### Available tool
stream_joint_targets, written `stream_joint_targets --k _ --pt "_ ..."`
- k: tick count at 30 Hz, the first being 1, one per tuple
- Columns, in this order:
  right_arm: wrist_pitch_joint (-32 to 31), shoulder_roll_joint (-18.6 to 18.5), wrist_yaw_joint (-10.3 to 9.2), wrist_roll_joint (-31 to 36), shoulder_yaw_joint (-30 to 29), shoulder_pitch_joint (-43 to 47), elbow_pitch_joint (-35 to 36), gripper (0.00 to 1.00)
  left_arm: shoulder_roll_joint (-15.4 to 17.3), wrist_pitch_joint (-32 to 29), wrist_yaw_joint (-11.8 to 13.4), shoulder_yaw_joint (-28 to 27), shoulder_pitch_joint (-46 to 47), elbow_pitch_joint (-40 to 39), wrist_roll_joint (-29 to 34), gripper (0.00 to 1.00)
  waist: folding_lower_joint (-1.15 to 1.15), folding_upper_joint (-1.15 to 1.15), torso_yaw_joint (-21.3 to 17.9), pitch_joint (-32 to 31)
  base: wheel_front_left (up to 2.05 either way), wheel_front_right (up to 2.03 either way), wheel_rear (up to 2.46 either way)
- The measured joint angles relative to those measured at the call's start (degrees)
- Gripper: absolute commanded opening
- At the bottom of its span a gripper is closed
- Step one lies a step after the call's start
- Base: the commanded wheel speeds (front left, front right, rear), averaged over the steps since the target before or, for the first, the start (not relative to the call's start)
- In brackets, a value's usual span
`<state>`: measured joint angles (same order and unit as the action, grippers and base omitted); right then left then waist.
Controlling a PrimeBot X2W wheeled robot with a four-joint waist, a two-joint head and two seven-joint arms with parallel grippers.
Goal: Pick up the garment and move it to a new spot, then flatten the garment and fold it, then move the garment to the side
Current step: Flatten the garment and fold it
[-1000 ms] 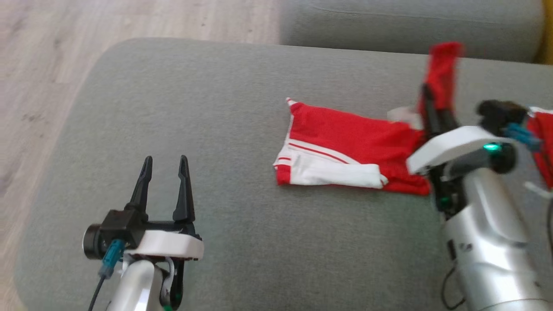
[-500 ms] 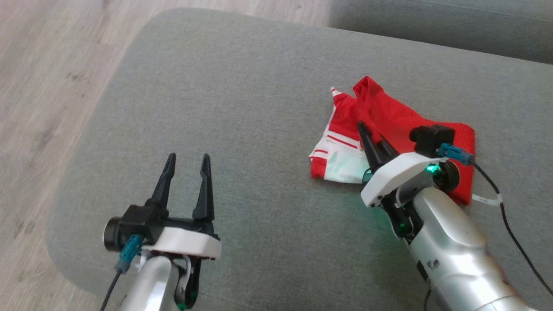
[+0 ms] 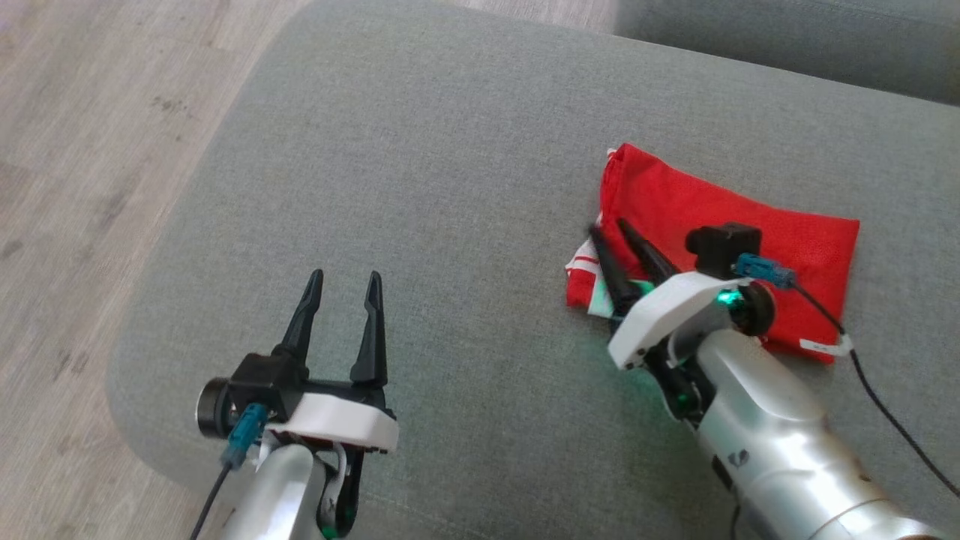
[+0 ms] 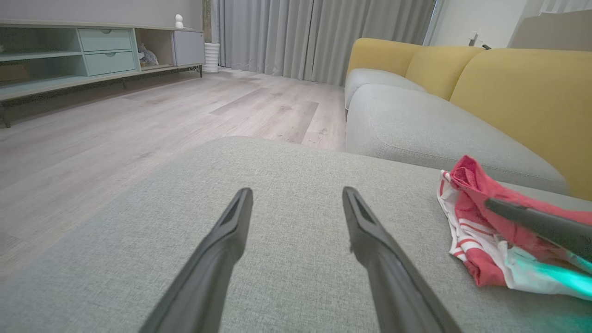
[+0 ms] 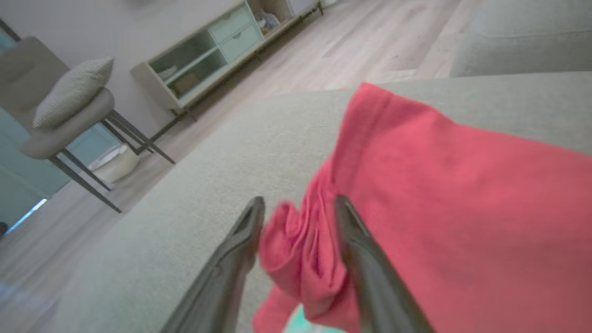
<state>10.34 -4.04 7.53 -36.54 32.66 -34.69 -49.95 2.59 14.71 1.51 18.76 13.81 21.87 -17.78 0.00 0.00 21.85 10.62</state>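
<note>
On the cushion [image 3: 450, 150], the garment [image 3: 712, 202] is laid folded.
Its edge is straddled by the parted right gripper [image 3: 607, 226]; left gripper [image 3: 346, 274] is held spread.

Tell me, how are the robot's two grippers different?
The left gripper is over bare sofa; the right gripper is at the red garment, with cloth bunched between its fingers. The left gripper's fingers are spread wider than the right gripper's. Both have two long dark fingers, parted.
</note>
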Motion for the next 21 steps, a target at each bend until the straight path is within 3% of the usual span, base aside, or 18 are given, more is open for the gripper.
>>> stream_joint_targets --k 6,10,15,21 --pt "1.0 0.1 0.00 -4.4 3.8 -0.1 3.0 1.00 0.0 0.0 0.0 -0.2 0.0 0.3 0.0 1.00 0.00 0.00 -1.1 -0.5 0.00 0.00 0.00" --pt "2.5 0.1 0.00 -3.9 2.7 -1.5 2.7 1.00 0.0 0.0 0.0 -0.7 0.0 0.2 0.2 1.00 0.00 0.00 -2.9 -1.2 0.00 0.00 0.00" --pt "3.9 0.1 0.00 6.5 -6.4 -4.6 0.1 1.00 0.0 0.0 -0.3 -2.7 0.0 -1.1 1.1 1.00 0.00 0.00 -6.4 -2.1 0.00 0.00 0.00" --pt "4.0 -0.6 0.00 21.6 -20.9 0.5 11.8 1.00 0.0 0.0 -0.3 -4.8 -0.1 -2.5 1.9 1.00 0.00 0.00 -11.1 -2.7 0.00 0.00 0.00"
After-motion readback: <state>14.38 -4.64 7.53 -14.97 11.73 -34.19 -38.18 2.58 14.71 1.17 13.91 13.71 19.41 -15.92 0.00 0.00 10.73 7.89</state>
